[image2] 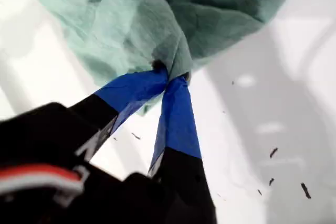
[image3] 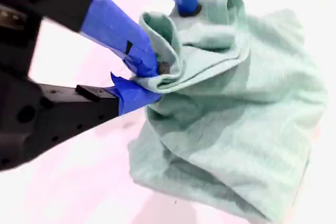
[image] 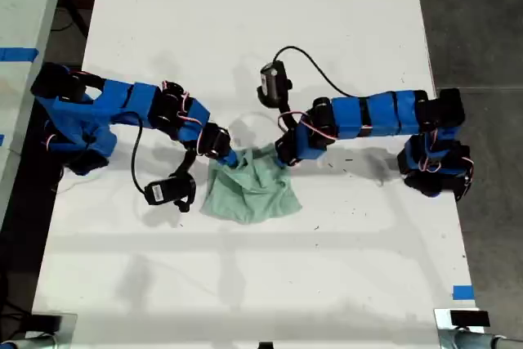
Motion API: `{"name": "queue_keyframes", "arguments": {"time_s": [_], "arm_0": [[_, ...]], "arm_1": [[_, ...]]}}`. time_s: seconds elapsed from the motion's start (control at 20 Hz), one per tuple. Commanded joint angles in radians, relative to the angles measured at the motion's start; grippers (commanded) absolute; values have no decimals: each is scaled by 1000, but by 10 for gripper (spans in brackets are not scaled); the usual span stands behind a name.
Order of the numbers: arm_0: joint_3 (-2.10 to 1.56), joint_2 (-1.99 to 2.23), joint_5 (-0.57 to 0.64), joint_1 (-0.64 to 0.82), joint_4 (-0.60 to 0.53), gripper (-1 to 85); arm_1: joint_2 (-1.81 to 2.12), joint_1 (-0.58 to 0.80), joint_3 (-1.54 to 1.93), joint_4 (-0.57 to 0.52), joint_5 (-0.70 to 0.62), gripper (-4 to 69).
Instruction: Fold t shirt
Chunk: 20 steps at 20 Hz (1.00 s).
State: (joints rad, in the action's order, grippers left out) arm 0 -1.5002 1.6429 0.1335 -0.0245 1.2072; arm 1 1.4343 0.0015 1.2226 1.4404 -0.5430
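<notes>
T shirt (image: 249,190) bunched on white table (image: 245,22). Pinched shut between fingers of my first gripper (image2: 170,75) and my second gripper (image3: 155,82), close together. Dark specks (image2: 273,153) just beside T shirt.

Overhead ext cam, two close wrist cams

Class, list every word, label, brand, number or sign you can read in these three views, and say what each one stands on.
None can be read: the t shirt is plain, and my first gripper, my second gripper and the white table show no lettering.
</notes>
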Motion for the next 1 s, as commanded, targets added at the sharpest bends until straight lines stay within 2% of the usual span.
{"name": "queue_keyframes", "arguments": {"time_s": [0.0,0.25,0.35,0.4,0.45,0.5,0.65,0.7,0.8,0.95], "arm_0": [[-87,66,-63,-26,-17,-2],[-189,-51,-115,-75,-101,-2],[-156,-209,-120,-94,-130,-2],[-126,-281,-115,-109,-144,45],[-86,-333,-97,-129,-149,156],[-63,-351,-89,-141,-149,220],[-64,-275,-71,-140,-132,239],[-64,-227,-57,-132,-118,237],[-51,-112,-40,-118,-61,225],[54,2,-80,-92,152,200]], "arm_1": [[57,34,103,-3,31,-8],[-17,2,330,-196,64,-8],[-78,-29,337,-232,87,-8],[-94,-40,337,-241,106,-5],[-98,-51,337,-247,118,49],[-94,-58,337,-247,121,109],[-77,-74,258,-173,107,312],[-75,-77,207,-126,107,345],[-69,-89,100,-26,110,365],[-43,-92,-49,137,117,356]]}}
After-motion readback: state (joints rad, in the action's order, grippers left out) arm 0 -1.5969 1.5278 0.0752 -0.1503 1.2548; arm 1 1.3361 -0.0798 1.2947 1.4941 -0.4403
